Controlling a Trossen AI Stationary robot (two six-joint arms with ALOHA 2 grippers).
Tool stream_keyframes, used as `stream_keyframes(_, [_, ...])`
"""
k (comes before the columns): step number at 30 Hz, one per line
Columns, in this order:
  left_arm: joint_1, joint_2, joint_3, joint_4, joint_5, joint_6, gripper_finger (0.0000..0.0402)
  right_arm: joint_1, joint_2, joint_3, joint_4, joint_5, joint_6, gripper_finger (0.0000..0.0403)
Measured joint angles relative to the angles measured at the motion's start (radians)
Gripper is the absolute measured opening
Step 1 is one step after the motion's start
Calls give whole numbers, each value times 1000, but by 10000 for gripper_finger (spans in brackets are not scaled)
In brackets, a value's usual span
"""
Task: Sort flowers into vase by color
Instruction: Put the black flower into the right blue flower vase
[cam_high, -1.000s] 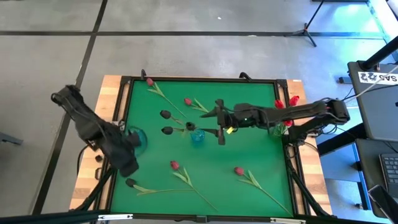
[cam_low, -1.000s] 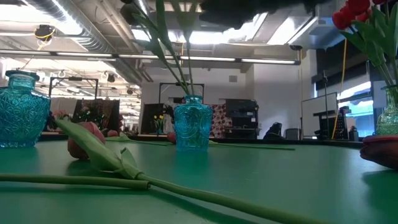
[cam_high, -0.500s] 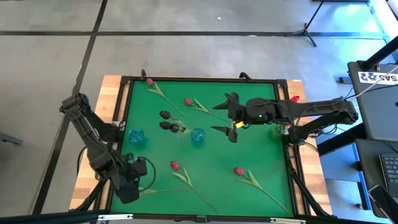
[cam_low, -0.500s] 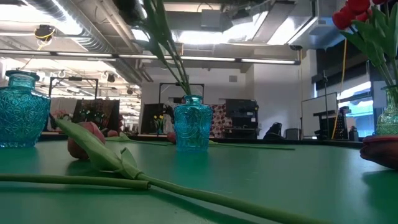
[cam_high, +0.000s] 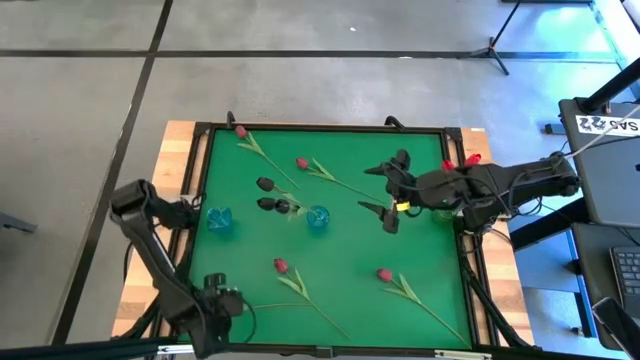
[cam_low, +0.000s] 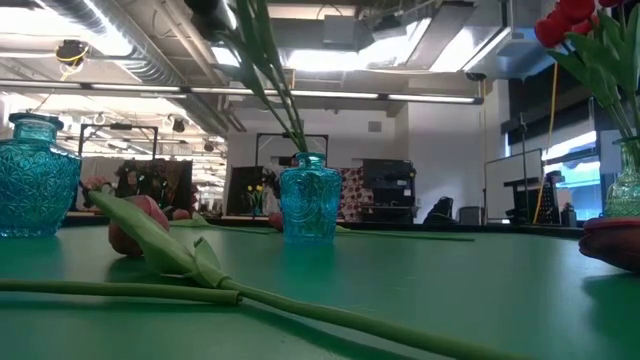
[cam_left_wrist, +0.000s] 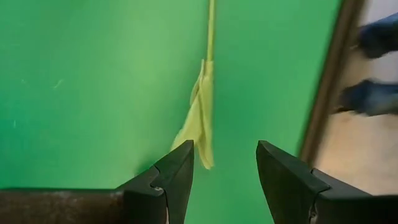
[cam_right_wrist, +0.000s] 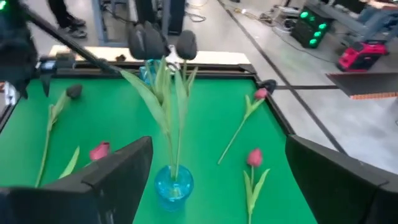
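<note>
Three black flowers (cam_high: 266, 194) now stand in the middle blue vase (cam_high: 318, 219); my right gripper (cam_high: 391, 196) has let go, spread wide and drawn back right of it, so that placement looks done. My left gripper (cam_left_wrist: 224, 163) has swung to the near left corner, fingers apart above a leafy stem (cam_left_wrist: 202, 115). The low and right wrist views show the stems (cam_low: 270, 75) upright in the vase's neck, which the overhead hides.

Two vases stand near the table's (cam_high: 330, 330) middle: the left vase (cam_high: 219, 220) alone, the centre vase (cam_high: 318, 218) holding three flowers (cam_high: 268, 196). A third vase (cam_high: 452, 208) sits at the right edge. Loose flowers (cam_high: 292, 281) lie behind and before them.
</note>
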Motion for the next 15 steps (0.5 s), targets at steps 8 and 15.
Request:
stream_keyframes(8, [0, 161, -9, 52, -32, 73, 169, 16, 0, 2, -3, 24, 78, 365])
stream_keyframes(15, [74, 169, -85, 101, -4, -17, 138, 68, 0, 3, -20, 9, 99, 365])
